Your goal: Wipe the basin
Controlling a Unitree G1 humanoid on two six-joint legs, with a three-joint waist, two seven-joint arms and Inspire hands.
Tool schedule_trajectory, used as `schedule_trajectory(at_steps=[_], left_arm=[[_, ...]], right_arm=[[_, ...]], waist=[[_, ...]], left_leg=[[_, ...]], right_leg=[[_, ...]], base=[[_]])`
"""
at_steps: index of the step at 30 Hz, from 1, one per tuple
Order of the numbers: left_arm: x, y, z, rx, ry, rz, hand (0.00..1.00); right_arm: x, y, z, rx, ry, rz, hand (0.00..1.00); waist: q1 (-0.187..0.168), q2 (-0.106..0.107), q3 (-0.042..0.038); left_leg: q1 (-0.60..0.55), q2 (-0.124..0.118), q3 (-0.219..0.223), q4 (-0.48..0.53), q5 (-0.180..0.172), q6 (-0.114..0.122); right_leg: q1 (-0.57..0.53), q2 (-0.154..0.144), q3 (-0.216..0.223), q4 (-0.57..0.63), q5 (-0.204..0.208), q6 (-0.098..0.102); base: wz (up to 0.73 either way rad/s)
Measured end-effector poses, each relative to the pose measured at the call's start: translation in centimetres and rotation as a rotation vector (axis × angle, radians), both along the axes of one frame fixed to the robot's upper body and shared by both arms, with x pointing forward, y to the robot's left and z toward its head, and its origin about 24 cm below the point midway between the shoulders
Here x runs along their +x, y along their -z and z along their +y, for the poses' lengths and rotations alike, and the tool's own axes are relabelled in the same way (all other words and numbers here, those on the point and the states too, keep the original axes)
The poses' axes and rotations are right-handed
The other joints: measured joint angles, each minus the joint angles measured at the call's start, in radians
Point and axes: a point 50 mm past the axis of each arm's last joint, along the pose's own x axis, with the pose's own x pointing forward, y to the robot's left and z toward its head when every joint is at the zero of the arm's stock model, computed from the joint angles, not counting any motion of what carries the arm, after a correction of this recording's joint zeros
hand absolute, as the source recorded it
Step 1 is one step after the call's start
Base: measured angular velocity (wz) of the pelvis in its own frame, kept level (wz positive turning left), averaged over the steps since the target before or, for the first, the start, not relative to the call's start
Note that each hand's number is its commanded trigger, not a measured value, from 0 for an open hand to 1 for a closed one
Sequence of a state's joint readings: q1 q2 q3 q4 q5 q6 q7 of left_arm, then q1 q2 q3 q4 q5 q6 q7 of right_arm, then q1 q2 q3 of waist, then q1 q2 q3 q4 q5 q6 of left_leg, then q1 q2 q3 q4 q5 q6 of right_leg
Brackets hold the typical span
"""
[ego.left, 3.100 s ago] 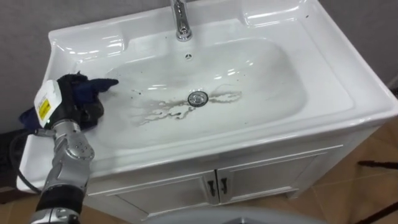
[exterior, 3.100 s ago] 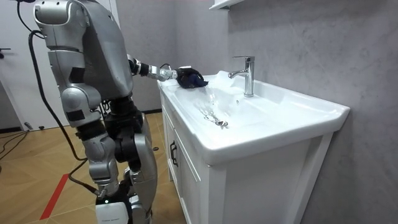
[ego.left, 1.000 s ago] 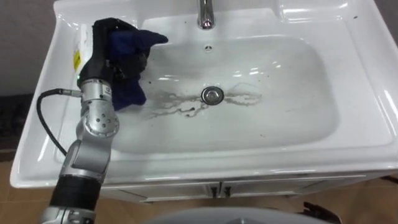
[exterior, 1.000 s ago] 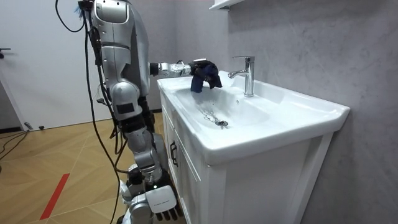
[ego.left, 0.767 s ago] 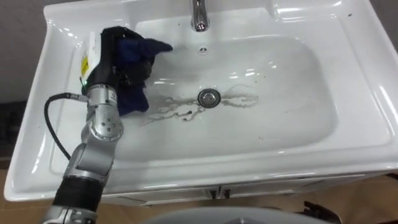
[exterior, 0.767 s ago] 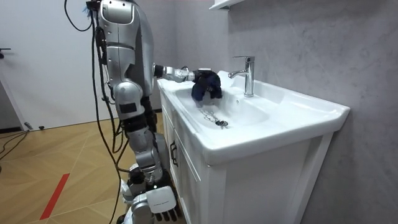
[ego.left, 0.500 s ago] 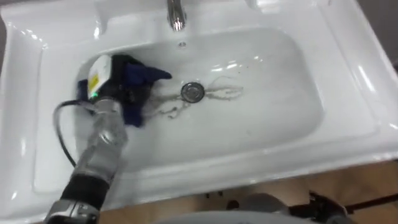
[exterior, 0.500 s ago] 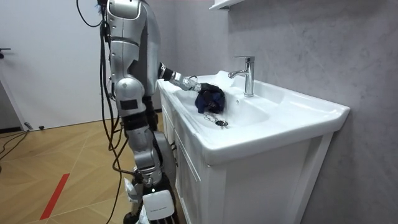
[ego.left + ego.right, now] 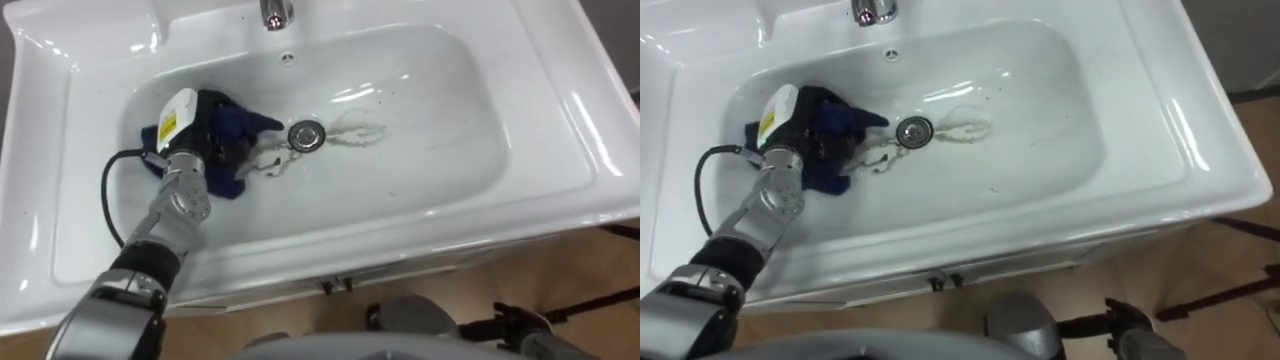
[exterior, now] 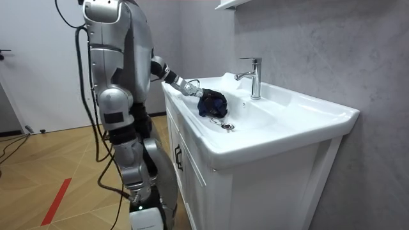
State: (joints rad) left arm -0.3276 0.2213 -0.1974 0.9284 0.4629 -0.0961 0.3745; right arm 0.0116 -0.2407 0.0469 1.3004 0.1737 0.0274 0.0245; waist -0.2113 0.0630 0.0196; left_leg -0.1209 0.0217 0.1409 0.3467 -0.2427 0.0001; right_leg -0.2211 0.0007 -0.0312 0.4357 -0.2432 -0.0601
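- Cloth point(image 9: 238, 124), dark blue and bunched up, lies on the left slope of the bowl of the white basin point(image 9: 560, 110), pressed there under the robot's left hand point(image 9: 203, 135).
- The left hand's fingers are curled into the folds and grip the cloth, with the back of the hand turned up towards the head camera.
- A pointed flap of the cloth sticks out towards the drain point(image 9: 306, 136) and ends just short of it. Another fold hangs out below the hand, lower in the bowl.
- Pale wet streaks point(image 9: 352, 130) spread over the bowl's bottom on both sides of the drain. The ones on the left reach the edge of the cloth.
- A chrome faucet point(image 9: 277, 12) stands at the middle of the back rim, with a small overflow hole point(image 9: 288, 58) in the bowl wall just below it.
- In the room view the robot stands close against the front of the white vanity cabinet point(image 10: 192, 185), on the room view's left. Its left arm reaches forward and down over the rim, and the hand and cloth sit low in the bowl, near the drain.
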Motion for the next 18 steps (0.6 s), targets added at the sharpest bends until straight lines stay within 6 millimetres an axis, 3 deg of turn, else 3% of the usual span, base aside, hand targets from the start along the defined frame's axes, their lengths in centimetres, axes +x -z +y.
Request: schedule_trajectory(at_steps=[2,4,7,18], left_arm=[[-0.1,0.4,0.4,0.016,-0.021,0.024,1.0],[-0.1,0.6,0.6,0.022,-0.034,0.034,1.0],[-0.4,0.9,0.9,0.011,-0.065,0.045,1.0],[-0.8,1.7,0.9,-0.151,-0.214,0.063,1.0]], right_arm=[[-0.6,0.1,-0.2,-0.017,0.0,0.038,0.0],[-1.0,0.1,-0.3,-0.015,0.003,0.058,0.0],[-1.2,0.1,-0.3,-0.014,0.011,0.074,0.0],[1.2,-0.2,-0.1,-0.033,-0.012,0.044,0.0]], waist=[[-0.005,0.005,-0.0038],[-0.005,0.005,-0.0036],[-0.006,0.001,-0.0024],[0.023,-0.015,-0.0114]], left_leg=[[-0.019,0.0,0.002,0.021,0.0,-0.002],[-0.028,0.001,0.004,0.031,0.003,-0.006],[-0.032,0.003,0.009,0.034,0.01,-0.015],[-0.044,0.009,0.047,0.053,0.014,-0.016]], right_leg=[[-0.027,-0.004,0.001,0.036,-0.008,-0.006],[-0.042,-0.005,0.0,0.054,-0.016,-0.001],[-0.059,-0.005,0.0,0.07,-0.021,-0.013],[-0.09,0.001,0.03,0.1,-0.017,-0.018]], base=[[-0.06],[0.0],[0.0],[-0.09]])
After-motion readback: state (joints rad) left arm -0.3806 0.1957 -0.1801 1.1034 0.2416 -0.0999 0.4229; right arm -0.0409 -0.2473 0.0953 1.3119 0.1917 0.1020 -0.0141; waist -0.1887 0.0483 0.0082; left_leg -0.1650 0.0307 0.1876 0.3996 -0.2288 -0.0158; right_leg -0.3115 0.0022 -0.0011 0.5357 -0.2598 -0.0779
